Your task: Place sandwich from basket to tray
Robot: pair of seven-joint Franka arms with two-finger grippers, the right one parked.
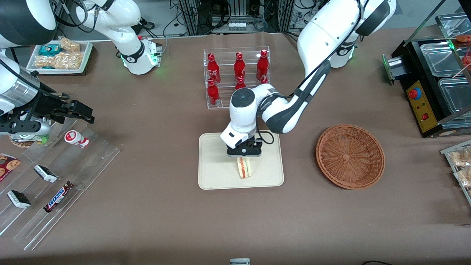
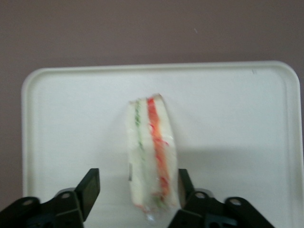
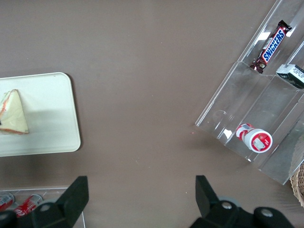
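The sandwich (image 1: pixel 244 168) stands on its edge on the cream tray (image 1: pixel 217 173), near the tray's middle. It is a white wedge with red-orange and green layers (image 2: pixel 149 152). My left gripper (image 1: pixel 244 157) hangs straight above it, open. Its black fingers (image 2: pixel 90 187) flank the sandwich's upper end; one finger stands clearly apart from the bread and the other is close beside it. The tray (image 2: pixel 228 118) is bare around the sandwich. The wicker basket (image 1: pixel 350 156) lies empty beside the tray, toward the working arm's end. The sandwich (image 3: pixel 13 114) and tray (image 3: pixel 52 118) also show in the right wrist view.
A clear rack of red cola bottles (image 1: pixel 237 75) stands farther from the front camera than the tray. A clear rack with candy bars (image 1: pixel 55 184) lies toward the parked arm's end. A black machine with metal pans (image 1: pixel 438 73) stands at the working arm's end.
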